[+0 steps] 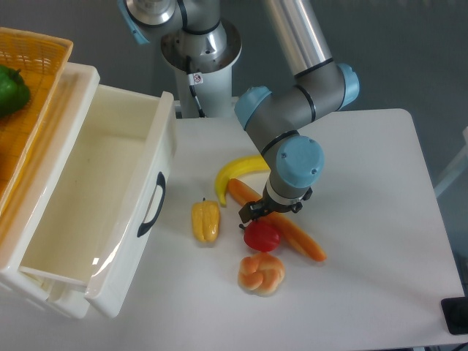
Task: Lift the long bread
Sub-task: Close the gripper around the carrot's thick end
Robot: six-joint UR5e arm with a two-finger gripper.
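The gripper [268,211] sits low over the middle of the long bread [292,233]; its dark fingers [248,212] are open, not clamping it. The bread lies diagonally mid-table [365,175], touching a red pepper [260,235], near a banana [235,174].

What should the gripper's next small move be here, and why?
Probably close on the long bread: the gripper sits low over its middle, with the red pepper right beside it. Whether the jaws already touch the bread cannot be told.
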